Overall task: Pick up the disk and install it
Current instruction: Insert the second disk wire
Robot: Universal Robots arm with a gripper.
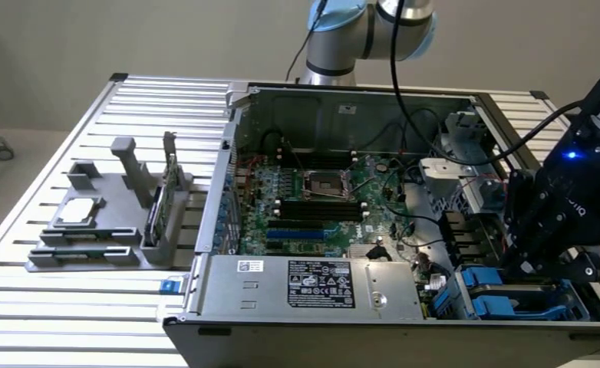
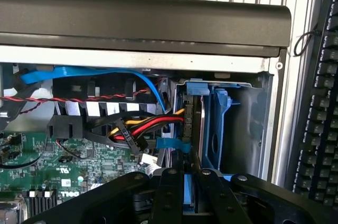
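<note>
The open computer case (image 1: 403,199) lies on the slatted metal bench (image 1: 95,307), and serves here as the landmark. Inside the case sit a green motherboard (image 1: 321,207), a grey power supply (image 1: 311,284) along the near wall, and bundled cables (image 2: 142,126) in red, yellow, black and blue.

The drive bay (image 1: 515,295) occupies the case corner at the exterior view's right, next to the power supply. It holds blue plastic carriers. In the wrist view the disk (image 2: 194,145) stands on edge in this bay, framed by its blue carrier, with an empty blue carrier (image 2: 224,134) just beside it.

The gripper (image 1: 530,268) hangs over the drive bay, directly above the disk. The jaws stand narrowly apart on either side of the disk's blue carrier edge; whether they clamp it cannot be told.

Outside the case, at the exterior view's left, a grey fixture tray (image 1: 100,230) rests on the bench. It holds a small square silver chip (image 1: 80,211) and an upright green circuit card (image 1: 162,203).
</note>
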